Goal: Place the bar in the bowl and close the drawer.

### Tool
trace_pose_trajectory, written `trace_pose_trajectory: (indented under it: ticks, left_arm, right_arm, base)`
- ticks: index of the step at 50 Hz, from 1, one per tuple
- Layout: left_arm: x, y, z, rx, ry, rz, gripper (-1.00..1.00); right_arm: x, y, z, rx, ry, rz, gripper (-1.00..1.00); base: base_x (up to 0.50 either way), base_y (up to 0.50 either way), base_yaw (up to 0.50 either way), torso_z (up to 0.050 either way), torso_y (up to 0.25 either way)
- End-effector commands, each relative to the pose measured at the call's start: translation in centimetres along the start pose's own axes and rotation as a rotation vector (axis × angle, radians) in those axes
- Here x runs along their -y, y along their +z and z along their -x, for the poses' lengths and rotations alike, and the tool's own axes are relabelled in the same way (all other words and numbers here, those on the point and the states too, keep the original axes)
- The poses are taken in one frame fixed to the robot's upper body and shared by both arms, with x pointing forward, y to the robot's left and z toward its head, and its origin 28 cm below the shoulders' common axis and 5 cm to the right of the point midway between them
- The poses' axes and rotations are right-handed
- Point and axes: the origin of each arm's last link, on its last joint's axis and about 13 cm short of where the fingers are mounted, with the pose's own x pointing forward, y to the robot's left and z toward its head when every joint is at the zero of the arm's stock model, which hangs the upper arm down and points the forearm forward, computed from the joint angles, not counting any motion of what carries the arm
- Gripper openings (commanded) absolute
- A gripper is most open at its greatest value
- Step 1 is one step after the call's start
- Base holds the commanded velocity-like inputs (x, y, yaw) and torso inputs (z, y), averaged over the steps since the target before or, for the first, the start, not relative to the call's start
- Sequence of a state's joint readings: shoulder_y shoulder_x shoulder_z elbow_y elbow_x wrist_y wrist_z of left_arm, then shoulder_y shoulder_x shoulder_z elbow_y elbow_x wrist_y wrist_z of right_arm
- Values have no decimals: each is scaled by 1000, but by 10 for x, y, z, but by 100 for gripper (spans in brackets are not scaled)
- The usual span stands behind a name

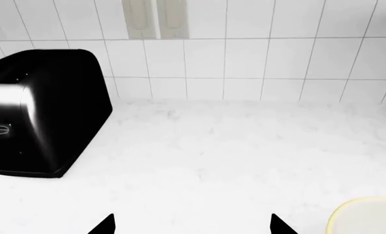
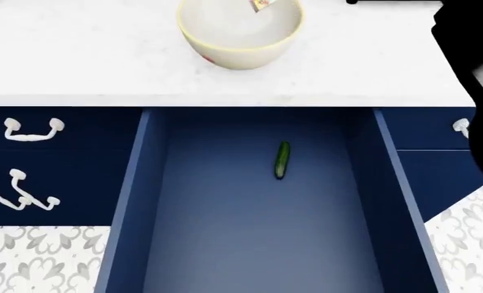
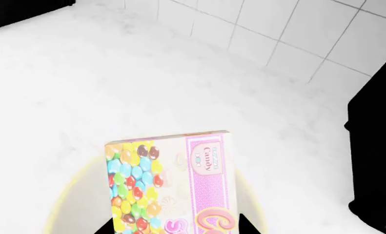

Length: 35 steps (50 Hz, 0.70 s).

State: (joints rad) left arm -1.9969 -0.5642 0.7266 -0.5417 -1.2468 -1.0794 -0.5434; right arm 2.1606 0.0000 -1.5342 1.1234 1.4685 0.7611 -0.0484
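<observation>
Bar (image 3: pixel 170 183) sits pinched in your R gripper (image 3: pixel 173 229), over bowl (image 2: pixel 239 33). Drawer (image 2: pixel 257 232) open w/ cucumber (image 2: pixel 282 160) inside. L gripper (image 1: pixel 193 225) spread wide, empty.

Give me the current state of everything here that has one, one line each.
Pink and yellow candy bar packet: held by the right gripper, above the bowl.
Cream-white round bowl: upright on the counter.
Navy-blue drawer: pulled open, dark green cucumber lying inside.
Left gripper: open, holding nothing.
</observation>
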Motion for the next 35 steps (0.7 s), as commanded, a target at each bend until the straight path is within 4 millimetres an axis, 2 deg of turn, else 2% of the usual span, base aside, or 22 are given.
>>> trace_pose_trajectory:
  ticks: [1, 10, 35]
  left_arm:
    - [-1, 2, 1, 6, 1, -3, 100]
    - [0, 3, 0, 7, 1, -9, 100]
    - [-6, -3, -2, 0, 10, -9, 100]
  right_arm:
    - [-5, -6, -9, 35, 9, -52, -100]
    - [-7, -19, -19, 26, 7, -76, -100]
    - [-15, -35, -34, 70, 13, -156, -100]
  base:
    - [0, 0, 0, 0, 0]
    - [0, 0, 0, 0, 0]
    - [0, 0, 0, 0, 0]
